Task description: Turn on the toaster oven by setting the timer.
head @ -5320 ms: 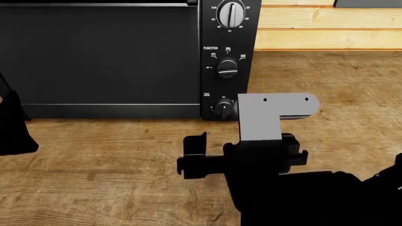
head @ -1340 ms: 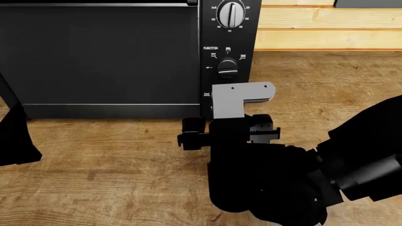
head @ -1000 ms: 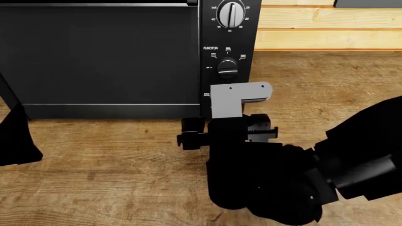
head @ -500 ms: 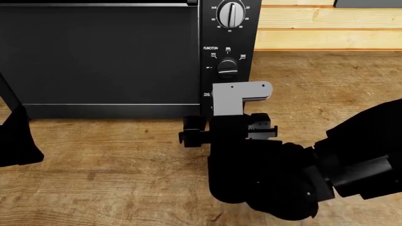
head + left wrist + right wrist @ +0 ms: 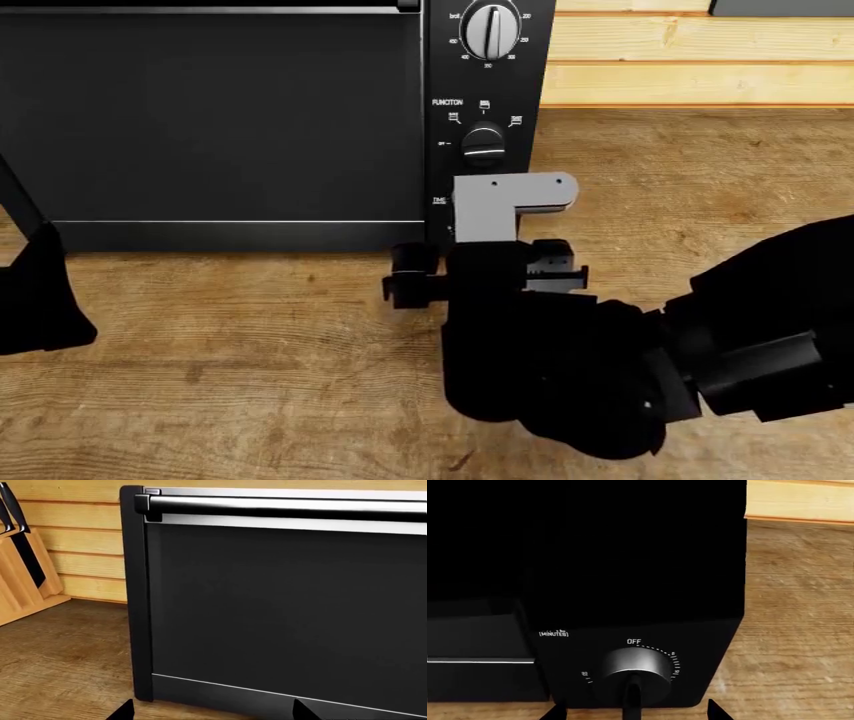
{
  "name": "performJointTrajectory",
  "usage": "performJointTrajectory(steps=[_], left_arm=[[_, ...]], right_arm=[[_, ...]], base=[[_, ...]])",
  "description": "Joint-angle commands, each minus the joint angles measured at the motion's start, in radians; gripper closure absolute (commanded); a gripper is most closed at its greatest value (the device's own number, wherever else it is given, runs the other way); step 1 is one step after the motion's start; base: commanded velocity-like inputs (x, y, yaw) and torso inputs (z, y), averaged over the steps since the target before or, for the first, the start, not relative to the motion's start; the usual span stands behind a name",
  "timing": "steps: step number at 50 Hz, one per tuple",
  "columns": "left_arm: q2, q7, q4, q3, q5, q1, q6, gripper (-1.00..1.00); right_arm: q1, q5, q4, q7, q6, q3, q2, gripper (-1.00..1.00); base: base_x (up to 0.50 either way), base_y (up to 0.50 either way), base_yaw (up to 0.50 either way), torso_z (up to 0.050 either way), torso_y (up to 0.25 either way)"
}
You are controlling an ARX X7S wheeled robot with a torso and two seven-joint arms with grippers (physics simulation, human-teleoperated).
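Wooden desk [image 5: 240,330] carries the toaster oven [image 5: 214,120] against a plank wall. Right hand [image 5: 487,275] is extended to the control panel's lowest knob, the timer [image 5: 635,675], fingertips spread either side, not touching. Left hand [image 5: 34,300] hangs beside the door, grip indeterminable.

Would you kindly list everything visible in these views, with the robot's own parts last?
toaster oven: one, black with dark glass door, standing on the counter against the wall.
door handle: one, silver, across the top of the door.
temperature knob: one, black and silver, top of the panel.
function knob: one, black, middle of the panel.
timer: one, black, bottom of the panel.
knife block: one, wooden, beside the oven.
counter: one, brown wood.
wall: pale wood planks.
left end effector: black, facing the door.
right end effector: black, at the timer.
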State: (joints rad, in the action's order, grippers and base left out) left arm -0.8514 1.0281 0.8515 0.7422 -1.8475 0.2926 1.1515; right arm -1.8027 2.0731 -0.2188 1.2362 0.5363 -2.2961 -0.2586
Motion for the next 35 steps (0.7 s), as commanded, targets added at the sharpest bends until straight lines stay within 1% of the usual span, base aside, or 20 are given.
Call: performJointTrajectory(steps=[1, 2, 3, 15, 20, 23, 31, 35], left_arm=[[0.002, -0.004, -0.001, -0.005, 0.009, -0.002, -0.001, -1.00], [0.002, -0.005, -0.001, -0.005, 0.010, -0.002, -0.001, -1.00], [0.003, -0.004, -0.002, -0.013, 0.015, 0.002, -0.002, -1.00], [0.003, -0.011, 0.004, 0.008, 0.009, -0.017, -0.001, -1.00], [0.001, -0.008, 0.002, 0.000, 0.011, -0.013, -0.006, -1.00], [0.005, -0.016, 0.007, 0.020, 0.009, -0.028, -0.001, -1.00], [0.004, -0.014, 0.003, 0.000, 0.018, -0.020, -0.004, -1.00], [0.007, -0.017, 0.006, 0.004, 0.020, -0.026, -0.003, -1.00]], right_arm=[[0.009, -0.004, 0.020, 0.002, -0.012, 0.004, -0.002, -1.00], [0.009, -0.005, 0.020, 0.003, -0.012, 0.005, -0.003, -1.00], [0.008, -0.003, 0.022, 0.005, -0.015, 0.005, -0.003, 1.00], [0.009, -0.019, 0.018, 0.015, -0.018, 0.011, -0.007, 1.00], [0.011, -0.022, 0.017, 0.018, -0.022, 0.015, -0.007, 1.00], [0.012, -0.024, 0.019, 0.017, -0.025, 0.016, -0.007, 1.00], [0.011, -0.039, 0.017, 0.024, -0.022, 0.022, -0.012, 1.00], [0.018, -0.043, 0.009, 0.019, 0.009, 0.048, -0.031, 1.00]], base=[[0.00, 0.00, 0.00, 0.000, 0.000], [0.00, 0.00, 0.00, 0.000, 0.000], [0.00, 0.00, 0.00, 0.000, 0.000], [0.00, 0.00, 0.00, 0.000, 0.000], [0.00, 0.00, 0.00, 0.000, 0.000], [0.00, 0.00, 0.00, 0.000, 0.000], [0.00, 0.00, 0.00, 0.000, 0.000], [0.00, 0.00, 0.00, 0.000, 0.000]])
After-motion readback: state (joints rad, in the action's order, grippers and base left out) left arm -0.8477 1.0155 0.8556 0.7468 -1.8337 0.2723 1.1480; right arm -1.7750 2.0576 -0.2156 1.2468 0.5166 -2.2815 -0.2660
